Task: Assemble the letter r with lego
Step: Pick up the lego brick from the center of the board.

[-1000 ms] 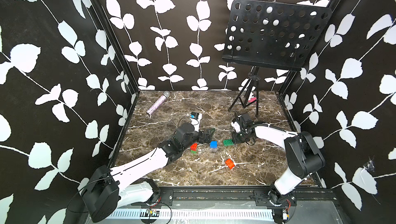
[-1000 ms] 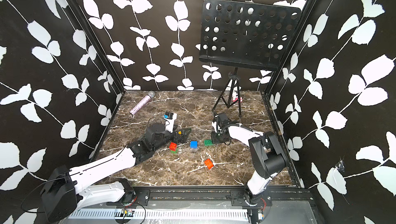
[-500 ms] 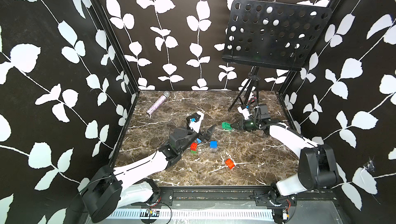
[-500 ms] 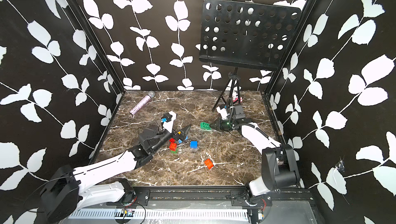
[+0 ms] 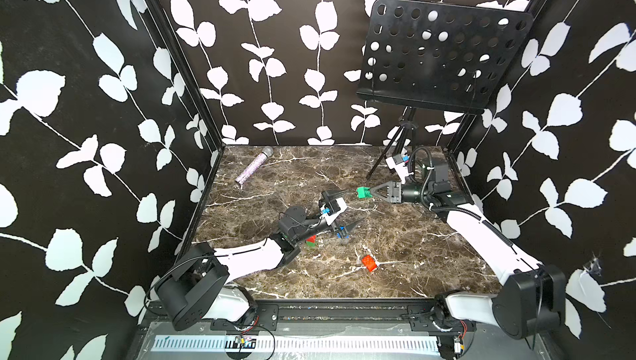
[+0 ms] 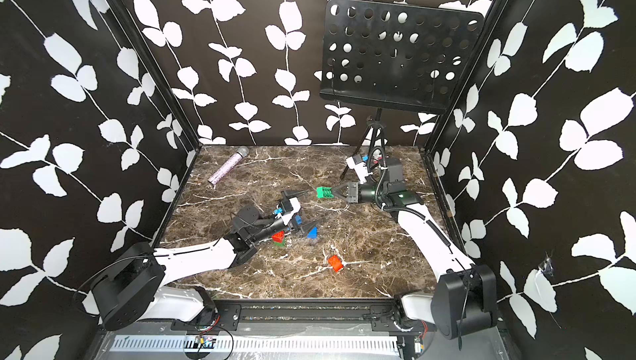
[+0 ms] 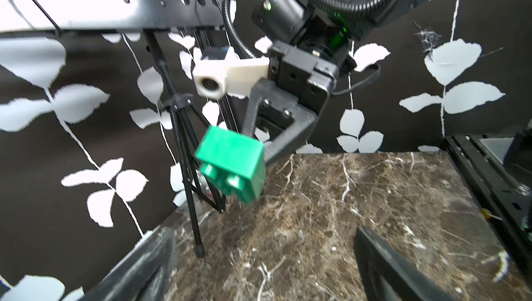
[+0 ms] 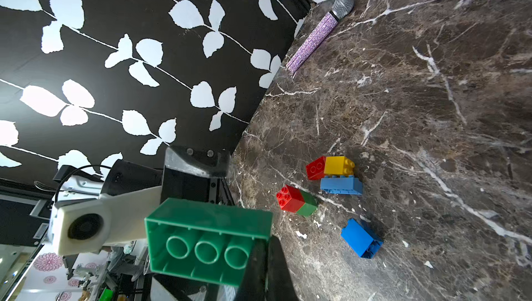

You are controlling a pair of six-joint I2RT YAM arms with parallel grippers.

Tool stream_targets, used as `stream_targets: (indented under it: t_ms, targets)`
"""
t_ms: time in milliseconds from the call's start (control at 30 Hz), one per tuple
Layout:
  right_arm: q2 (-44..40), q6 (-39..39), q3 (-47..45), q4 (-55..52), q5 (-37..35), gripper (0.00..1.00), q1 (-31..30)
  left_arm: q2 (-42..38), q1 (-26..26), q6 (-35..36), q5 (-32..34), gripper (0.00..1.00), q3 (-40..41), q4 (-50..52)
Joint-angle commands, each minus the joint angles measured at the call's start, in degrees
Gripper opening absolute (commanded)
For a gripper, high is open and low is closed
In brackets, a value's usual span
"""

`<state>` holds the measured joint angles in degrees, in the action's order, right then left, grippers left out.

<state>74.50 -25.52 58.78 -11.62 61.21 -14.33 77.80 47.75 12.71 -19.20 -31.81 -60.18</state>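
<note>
Right wrist view shows the right fingers (image 8: 259, 268) clamped on the long dark green brick (image 8: 207, 236), aloft over the mid bench (image 8: 431, 83). Left fingers (image 7: 385, 265) stand wide apart, empty. Other bricks (image 8: 361, 237) lie near them, so the r seems barely begun.

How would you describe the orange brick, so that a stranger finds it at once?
On the marble table, look at the front half, about midway across. The orange brick lies there alone, away from the other bricks; only it is orange.
</note>
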Motion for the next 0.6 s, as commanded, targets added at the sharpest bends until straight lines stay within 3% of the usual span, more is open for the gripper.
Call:
stream_targets:
  t_ms: [0, 267, 467, 567]
  targets:
    - [-0.8, 2.8, 0.2, -0.9, 2.2, 0.05, -1.4, -0.1, -0.1, 0.8, 0.0, 0.97, -1.4, -4.4]
    - [0.3, 4.2, 2.0, -1.8, 1.6, 0.05, -6.3, 2.4, -0.1, -1.1, -6.6, 0.84, -4.5, -3.6]
    - [0.3, 3.5, 1.4, -1.0, 1.5, 0.06, -6.7, 1.8, -0.1, -0.5, -7.7, 0.61, -4.9, -2.0]
    - [0.5, 3.4, 1.6, -0.9, 1.2, 0.05, -6.7, 0.2, -0.1, 0.8, -8.2, 0.56, -5.0, 1.6]
